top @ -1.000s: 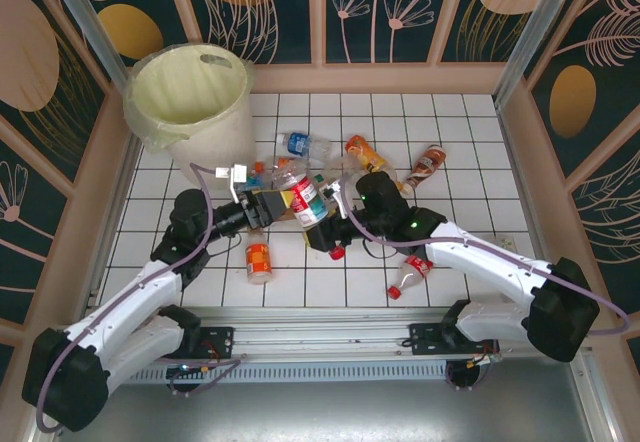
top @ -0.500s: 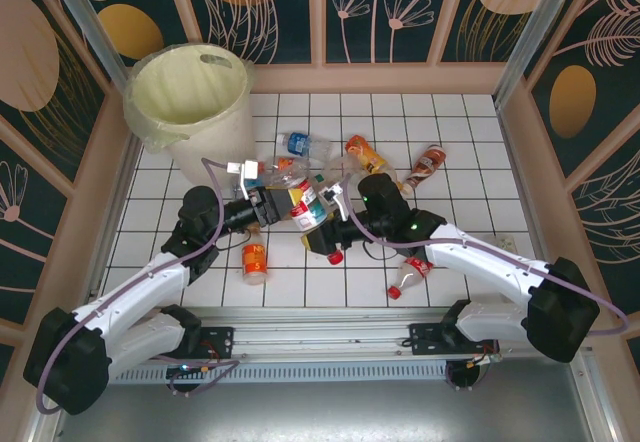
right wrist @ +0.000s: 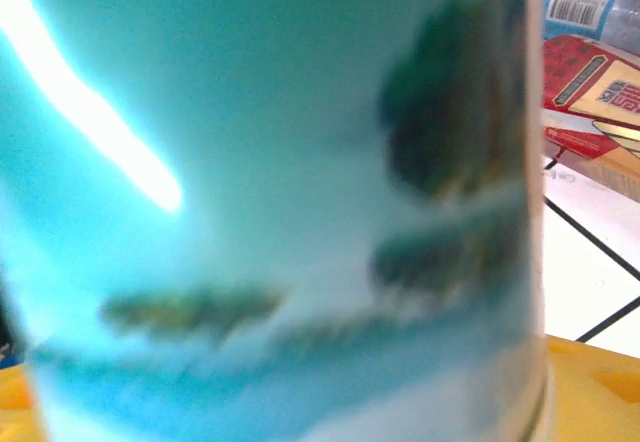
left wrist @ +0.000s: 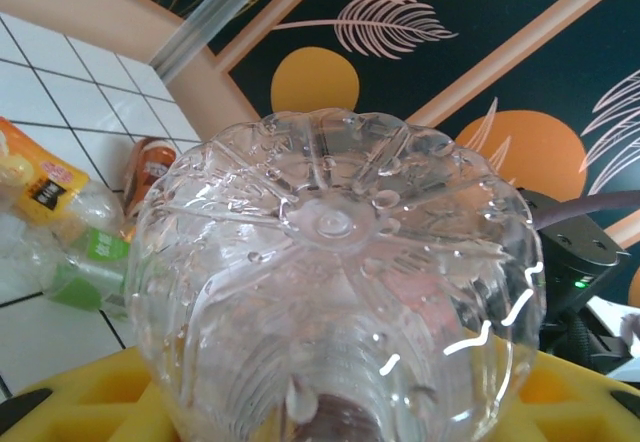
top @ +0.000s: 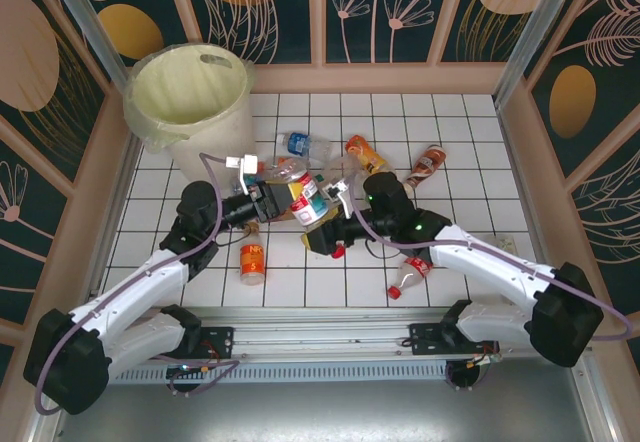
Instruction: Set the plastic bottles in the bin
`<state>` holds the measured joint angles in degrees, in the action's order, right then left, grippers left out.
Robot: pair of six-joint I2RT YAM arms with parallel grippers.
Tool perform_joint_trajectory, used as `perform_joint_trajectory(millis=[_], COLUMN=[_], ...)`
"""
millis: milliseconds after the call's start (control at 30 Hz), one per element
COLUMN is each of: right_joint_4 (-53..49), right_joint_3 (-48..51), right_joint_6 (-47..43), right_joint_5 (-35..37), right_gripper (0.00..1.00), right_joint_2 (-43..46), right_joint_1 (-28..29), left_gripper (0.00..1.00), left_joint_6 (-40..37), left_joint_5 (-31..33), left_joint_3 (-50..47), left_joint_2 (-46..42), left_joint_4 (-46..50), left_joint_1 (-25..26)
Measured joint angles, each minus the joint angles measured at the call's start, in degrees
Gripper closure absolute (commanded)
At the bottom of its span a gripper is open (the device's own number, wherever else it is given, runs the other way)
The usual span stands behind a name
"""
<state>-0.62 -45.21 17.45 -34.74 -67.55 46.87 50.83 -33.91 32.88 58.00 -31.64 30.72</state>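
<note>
The bin (top: 205, 147) stands upright; the left gripper (top: 276, 202) clamps the clear bottle (top: 304, 196), just right of the bin, likely to carry it over; whether the right gripper (top: 320, 218) grips or gapes I cannot tell.

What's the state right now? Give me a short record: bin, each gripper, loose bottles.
bin: far left corner, upright, no bottles visible inside
left gripper: shut on a clear bottle, its base facing the wrist camera
right gripper: a blue-labelled bottle sits close between its fingers; grip cannot be judged
loose bottles: orange bottle front left, red-labelled bottle front right, several more mid-table
surface: white tiles
</note>
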Motion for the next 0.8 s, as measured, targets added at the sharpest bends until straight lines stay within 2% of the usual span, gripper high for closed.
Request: perform_joint_trajectory(millis=[233, 467, 800], right_joint_4=[-1.81, -4.63, -9.77], right_joint_3=[0.0, 0.0, -0.02], right_joint_6=[-0.13, -0.11, -0.15], right_joint_5=[2.93, 11.69, 22.6], right_gripper=[0.01, 0.01, 0.01], right_joint_2=[7.98, 16.57, 22.64], right_joint_1=[-2.16, -3.08, -3.08], left_gripper=[0.51, 0.49, 0.48], left_joint_6=[-9.38, -20.85, -35.74], left_joint_5=[6.84, 20.24, 39.71], left_joint_3=[11.96, 30.36, 53.2], left_joint_2=[-0.22, 2.73, 10.58], left_joint_4=[16.55, 32.24, 47.15], left_joint_1=[0.0, 0.0, 0.0])
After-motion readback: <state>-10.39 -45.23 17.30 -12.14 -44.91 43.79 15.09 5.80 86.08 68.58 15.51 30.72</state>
